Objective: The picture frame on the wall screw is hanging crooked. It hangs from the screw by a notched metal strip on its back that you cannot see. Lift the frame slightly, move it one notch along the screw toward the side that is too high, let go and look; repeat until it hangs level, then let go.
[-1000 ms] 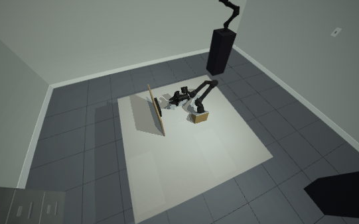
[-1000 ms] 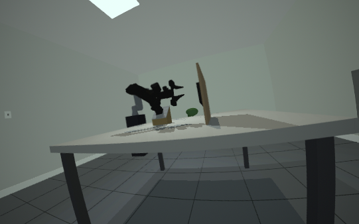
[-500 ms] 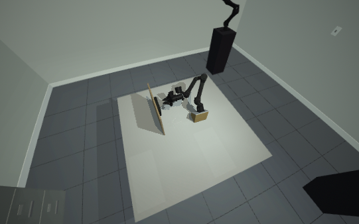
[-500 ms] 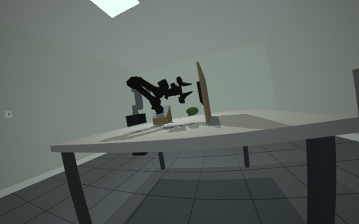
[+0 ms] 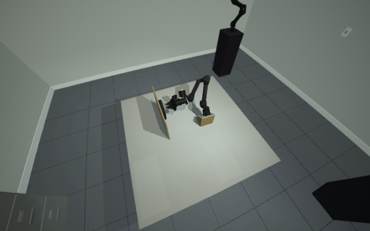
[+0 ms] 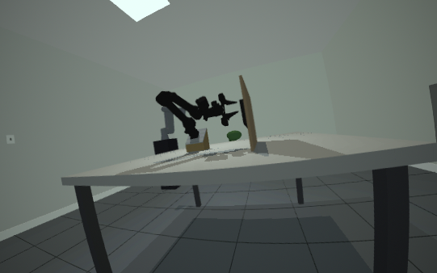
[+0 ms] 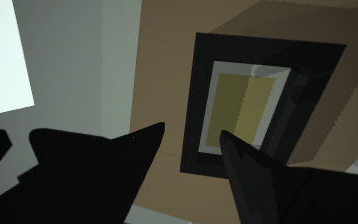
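The black picture frame [image 5: 163, 109] [image 6: 243, 113] [image 7: 197, 100], with a white mat and yellow picture, hangs on the upright tan board [image 5: 167, 131] [image 6: 252, 129] [image 7: 155, 90]. In the wrist view its top edge is not parallel to the board's faint seams; measured against them, its right end sits higher. The screw and notched strip are hidden. My gripper [image 5: 167, 104] [image 6: 237, 107] [image 7: 191, 130] is open and empty, with its tips a short gap in front of the frame. In the wrist view the left finger is left of the frame and the right finger overlaps the picture's lower part.
The arm stands on a tan block [image 5: 206, 120] [image 6: 197, 147] on the white table [image 5: 185, 154] [image 6: 299, 165]. A green rounded object [image 6: 234, 135] shows behind the gripper. Another arm stands on a black pedestal [image 5: 228, 51] beyond the table.
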